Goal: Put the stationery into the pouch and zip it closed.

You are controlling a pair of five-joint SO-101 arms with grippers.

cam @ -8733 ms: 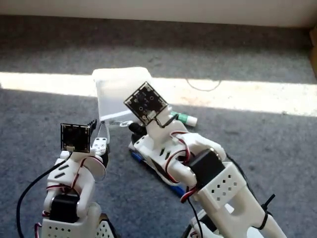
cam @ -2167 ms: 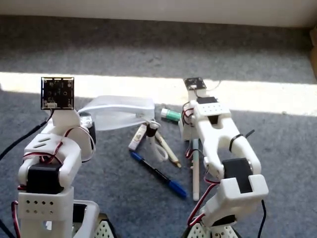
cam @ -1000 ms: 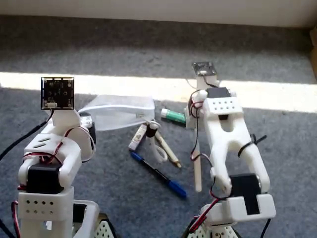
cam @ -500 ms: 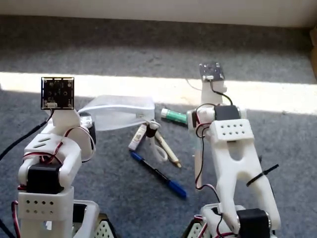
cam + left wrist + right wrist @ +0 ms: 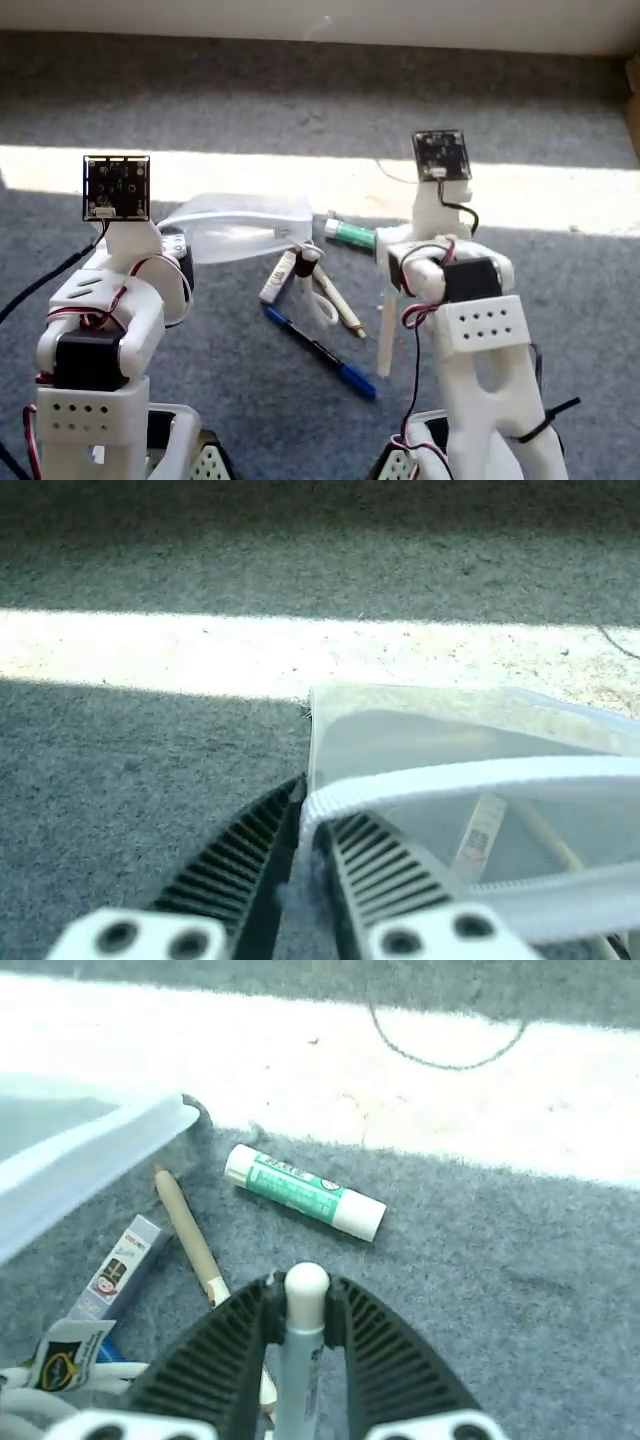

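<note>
Since earlier, took hold of slim white pen with right gripper clamped on its barrel. Pinched rim of translucent plastic zip pouch in closed left gripper, on grey carpet; green-and-white glue stick near pouch mouth.

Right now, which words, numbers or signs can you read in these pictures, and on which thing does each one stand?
None can be read.
Glue stick: green label, print too blurred.
Small box: print too small.
Label seen through the pouch: blurred.
</note>
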